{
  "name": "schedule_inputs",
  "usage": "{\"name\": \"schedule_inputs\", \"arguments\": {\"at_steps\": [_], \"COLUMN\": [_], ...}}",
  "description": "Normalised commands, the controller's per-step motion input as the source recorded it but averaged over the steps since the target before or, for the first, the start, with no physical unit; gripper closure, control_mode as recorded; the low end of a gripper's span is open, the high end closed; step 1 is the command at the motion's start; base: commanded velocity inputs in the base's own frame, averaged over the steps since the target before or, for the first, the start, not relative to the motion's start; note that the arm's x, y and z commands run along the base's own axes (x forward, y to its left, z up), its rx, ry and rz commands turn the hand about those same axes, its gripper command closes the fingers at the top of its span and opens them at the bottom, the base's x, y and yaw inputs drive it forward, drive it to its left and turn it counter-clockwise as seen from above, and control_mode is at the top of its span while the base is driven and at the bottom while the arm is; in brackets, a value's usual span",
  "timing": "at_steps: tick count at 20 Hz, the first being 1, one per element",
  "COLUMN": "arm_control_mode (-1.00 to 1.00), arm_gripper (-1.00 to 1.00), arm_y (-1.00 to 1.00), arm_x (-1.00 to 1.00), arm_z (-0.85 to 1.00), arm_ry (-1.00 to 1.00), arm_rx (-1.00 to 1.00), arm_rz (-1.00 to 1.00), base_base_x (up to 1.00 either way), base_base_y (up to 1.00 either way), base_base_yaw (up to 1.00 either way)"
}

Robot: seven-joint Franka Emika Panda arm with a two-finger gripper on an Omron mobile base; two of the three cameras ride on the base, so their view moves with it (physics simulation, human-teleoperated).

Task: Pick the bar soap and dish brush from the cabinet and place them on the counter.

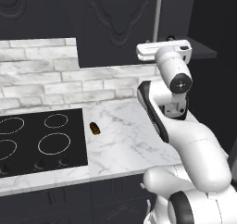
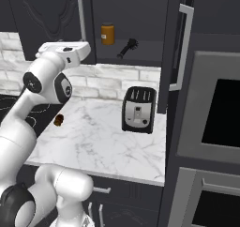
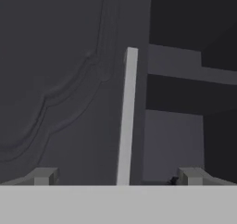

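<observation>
The salmon-pink bar soap cannot be made out in any view. The small black dish brush (image 2: pixel 127 48) lies on the dark inner shelf of the black carved-door wall cabinet (image 2: pixel 136 50), right of a small amber jar (image 2: pixel 108 34); its bristles are too small to resolve. In the hand view the shelf interior is dim.

The two-finger gripper (image 3: pixel 118 176) stands fully spread, holding nothing, its fingertips (image 3: pixel 44 176) either side of the cabinet door's long silver bar handle (image 3: pixel 127 116), not touching it.

On the white grey-veined marble counter (image 2: pixel 108 141) sit a black toaster (image 2: pixel 138 109) and a dark brown oblong lump (image 1: pixel 95 128), just beside the black cooktop (image 1: pixel 41 142).
</observation>
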Motion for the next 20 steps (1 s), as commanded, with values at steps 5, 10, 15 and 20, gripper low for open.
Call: {"name": "schedule_inputs", "arguments": {"at_steps": [5,10,15,20], "arm_control_mode": [-1.00,-1.00,-1.00,-1.00], "arm_gripper": [-1.00,-1.00,-1.00,-1.00], "arm_y": [0.00,0.00,0.00,0.00], "arm_x": [0.25,0.21,0.24,0.26], "arm_z": [-0.02,-0.04,-0.04,-0.03], "arm_ry": [0.00,0.00,0.00,0.00], "arm_rx": [0.00,0.00,0.00,0.00], "arm_rz": [0.00,0.00,0.00,0.00], "base_base_x": [0.00,0.00,0.00,0.00], "base_base_y": [0.00,0.00,0.00,0.00], "base_base_yaw": [0.00,0.00,0.00,0.00]}}
